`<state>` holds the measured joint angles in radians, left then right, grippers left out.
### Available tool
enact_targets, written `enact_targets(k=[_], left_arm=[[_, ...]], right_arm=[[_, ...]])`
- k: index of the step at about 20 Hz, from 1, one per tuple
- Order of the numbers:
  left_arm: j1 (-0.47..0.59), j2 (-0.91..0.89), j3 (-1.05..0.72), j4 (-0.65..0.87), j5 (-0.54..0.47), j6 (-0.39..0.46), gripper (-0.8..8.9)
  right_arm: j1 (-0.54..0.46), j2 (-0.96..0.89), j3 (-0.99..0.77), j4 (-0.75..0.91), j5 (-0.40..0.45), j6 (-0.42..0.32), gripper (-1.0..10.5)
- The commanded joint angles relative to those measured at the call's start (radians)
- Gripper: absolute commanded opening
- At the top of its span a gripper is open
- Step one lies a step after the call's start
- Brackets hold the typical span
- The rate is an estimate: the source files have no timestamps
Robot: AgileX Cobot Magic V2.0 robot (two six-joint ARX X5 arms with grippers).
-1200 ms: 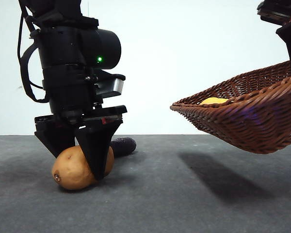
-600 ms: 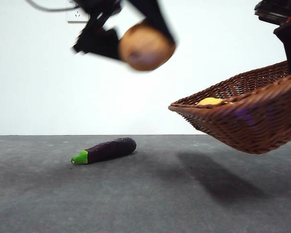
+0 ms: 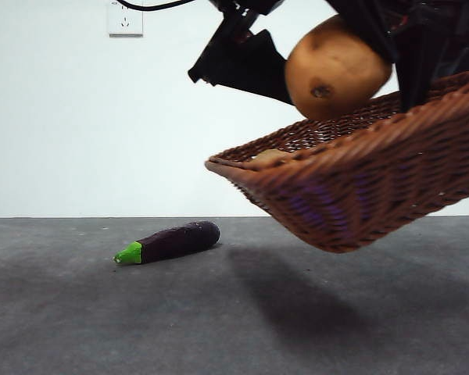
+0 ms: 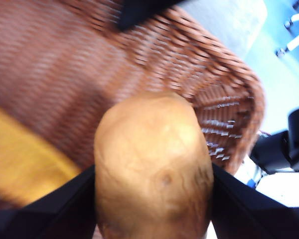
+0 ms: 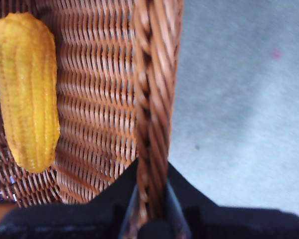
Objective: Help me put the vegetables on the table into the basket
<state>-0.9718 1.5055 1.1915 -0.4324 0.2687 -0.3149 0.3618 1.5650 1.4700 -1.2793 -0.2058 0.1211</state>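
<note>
Potato (image 4: 154, 169) clamped between the jaws, above the basket (image 4: 65, 64).

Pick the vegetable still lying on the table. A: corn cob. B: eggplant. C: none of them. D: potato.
B: the eggplant lies on the table, while the left pincer holds the potato over the basket and the corn cob lies inside it.

A white wall (image 3: 62, 117) fills the background of the front view. High on it sits a white wall socket (image 3: 125, 17), cut off by the picture's top edge. In the left wrist view, blurred white legs of some furniture (image 4: 296, 30) stand on a pale blue floor (image 4: 284, 74).
</note>
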Motion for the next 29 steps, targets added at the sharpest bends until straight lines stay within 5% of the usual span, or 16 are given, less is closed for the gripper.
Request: enact_targets(k=[1, 3, 5, 12, 15, 19, 24, 29], left_arm=[[-0.013, 0.013, -0.003, 0.002, -0.001, 0.005, 1.11], [-0.014, 0.015, -0.003, -0.001, -0.008, 0.005, 4.3], [-0.014, 0.015, -0.003, -0.001, -0.008, 0.005, 5.41], [0.034, 0.011, 0.058, -0.125, -0.018, 0.111, 5.39], [0.109, 0.011, 0.161, -0.268, -0.186, 0.184, 5.39], [0.26, 0.019, 0.196, -0.32, -0.263, 0.258, 5.39], [0.465, 0.122, 0.196, -0.282, -0.253, 0.341, 5.39], [0.546, 0.293, 0.22, -0.204, -0.154, 0.441, 5.39]], right_arm=[[0.019, 0.003, -0.002, 0.007, -0.003, 0.027, -0.2], [0.032, 0.003, -0.002, 0.008, -0.003, 0.033, -0.2], [0.033, 0.003, -0.002, 0.007, -0.004, 0.033, -0.2], [0.03, 0.003, -0.002, 0.002, -0.002, 0.01, -0.2], [0.006, 0.002, -0.002, -0.007, 0.048, 0.003, -0.2], [-0.057, 0.002, -0.002, -0.016, 0.048, -0.022, -0.2], [-0.136, 0.003, -0.002, -0.029, 0.049, -0.05, -0.2], [-0.168, 0.002, -0.002, -0.028, 0.049, -0.074, -0.2]])
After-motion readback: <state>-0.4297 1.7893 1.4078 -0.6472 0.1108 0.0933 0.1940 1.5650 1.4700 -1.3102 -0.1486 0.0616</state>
